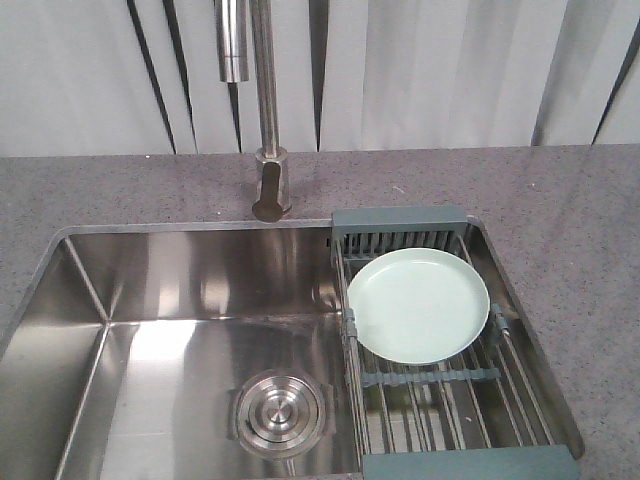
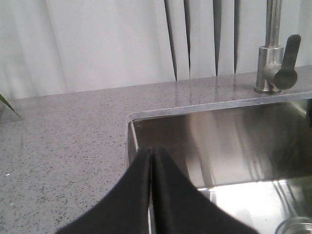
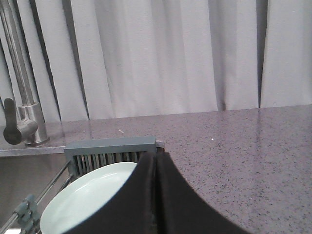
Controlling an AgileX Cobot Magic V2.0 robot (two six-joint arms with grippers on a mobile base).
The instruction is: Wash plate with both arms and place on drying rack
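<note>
The pale mint-green plate [image 1: 418, 304] lies face up on the drying rack [image 1: 445, 400], which spans the right end of the sink [image 1: 150, 300]. The plate also shows in the right wrist view [image 3: 83, 204], in front of the rack's grey-blue end piece [image 3: 109, 145]. My right gripper [image 3: 155, 158] is shut and empty, held back in front of the sink, pointing level toward the rack's right side. My left gripper [image 2: 150, 152] is shut and empty, held back in front of the sink, pointing level toward its left side. Neither gripper shows in the front view.
A steel faucet [image 1: 265, 110] stands behind the sink; it also shows in the left wrist view [image 2: 275, 58] and the right wrist view [image 3: 19, 112]. A round drain strainer [image 1: 280, 410] sits in the sink floor. Speckled grey counter [image 1: 580, 230] surrounds the sink. White curtains hang behind.
</note>
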